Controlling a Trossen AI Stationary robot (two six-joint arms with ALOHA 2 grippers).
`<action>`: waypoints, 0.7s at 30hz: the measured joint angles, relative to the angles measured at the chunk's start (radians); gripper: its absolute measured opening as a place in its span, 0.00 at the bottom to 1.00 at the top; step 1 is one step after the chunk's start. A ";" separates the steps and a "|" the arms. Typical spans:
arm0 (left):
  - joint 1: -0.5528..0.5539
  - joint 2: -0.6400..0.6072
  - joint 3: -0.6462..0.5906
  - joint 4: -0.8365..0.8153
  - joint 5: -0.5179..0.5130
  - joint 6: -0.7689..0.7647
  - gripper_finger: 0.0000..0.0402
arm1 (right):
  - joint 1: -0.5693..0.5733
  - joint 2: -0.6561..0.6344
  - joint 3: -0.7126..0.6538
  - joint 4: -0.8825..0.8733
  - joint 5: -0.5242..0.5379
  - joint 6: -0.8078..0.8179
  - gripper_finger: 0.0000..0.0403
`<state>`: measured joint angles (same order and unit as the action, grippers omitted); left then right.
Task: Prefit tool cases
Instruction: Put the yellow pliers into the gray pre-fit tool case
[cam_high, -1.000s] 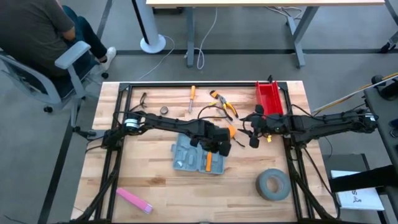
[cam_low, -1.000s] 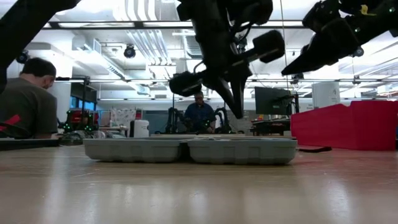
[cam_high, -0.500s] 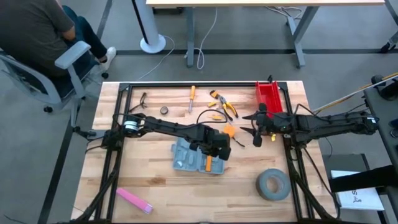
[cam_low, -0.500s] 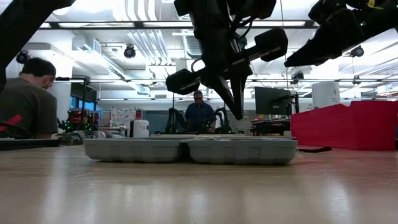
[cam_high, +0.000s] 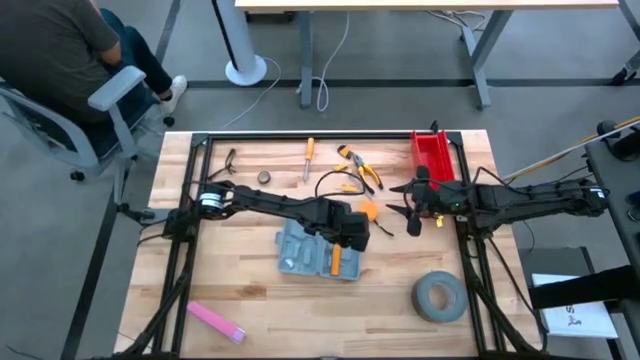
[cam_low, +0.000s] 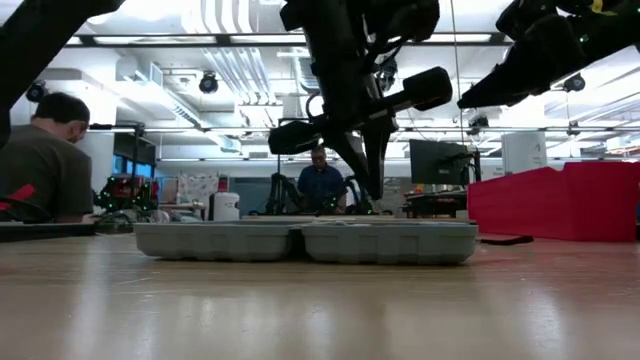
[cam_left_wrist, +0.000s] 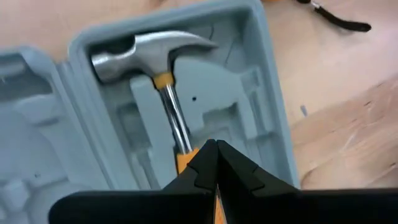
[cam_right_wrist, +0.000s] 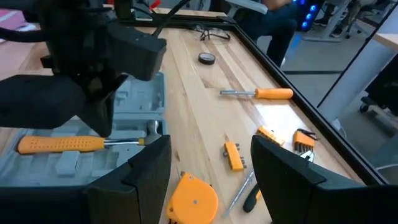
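Note:
The blue-grey tool case (cam_high: 298, 250) lies open and flat on the table, both halves up. A hammer (cam_left_wrist: 147, 48) with an orange grip (cam_right_wrist: 61, 144) lies in a moulded recess of its right half. My left gripper (cam_left_wrist: 211, 149) is shut and points steeply down over the hammer's shaft, just above the case (cam_low: 305, 241); its tips (cam_low: 371, 193) stand clear of the case's rim. My right gripper (cam_right_wrist: 211, 168) hangs open above the table's right part (cam_high: 406, 212), well off the case, with nothing between its fingers.
A red bin (cam_high: 432, 158) stands at the far right. An orange tape measure (cam_high: 368, 210), pliers (cam_high: 358, 166) and a screwdriver (cam_high: 309, 158) lie beyond the case. A grey tape roll (cam_high: 438, 297) lies near right, a pink object (cam_high: 215, 322) near left. A person sits off the far-left corner.
My left gripper has tipped a little over the case while staying shut, its tips swinging slightly toward the table's left edge and down. The case and the hammer have kept still.

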<state>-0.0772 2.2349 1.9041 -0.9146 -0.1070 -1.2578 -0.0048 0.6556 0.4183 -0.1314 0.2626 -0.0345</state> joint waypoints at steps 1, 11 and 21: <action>0.004 0.000 0.000 0.000 0.000 0.005 0.00 | 0.000 -0.001 0.000 -0.002 0.000 0.000 0.49; 0.045 -0.001 0.000 0.043 0.000 0.077 0.16 | 0.000 -0.091 -0.010 -0.055 0.000 0.000 0.49; 0.097 -0.004 0.000 0.085 -0.022 0.118 0.29 | 0.000 -0.112 -0.017 -0.073 -0.007 0.041 0.49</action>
<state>0.0193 2.2308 1.9040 -0.8291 -0.1290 -1.1399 -0.0044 0.5440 0.4011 -0.2046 0.2559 0.0067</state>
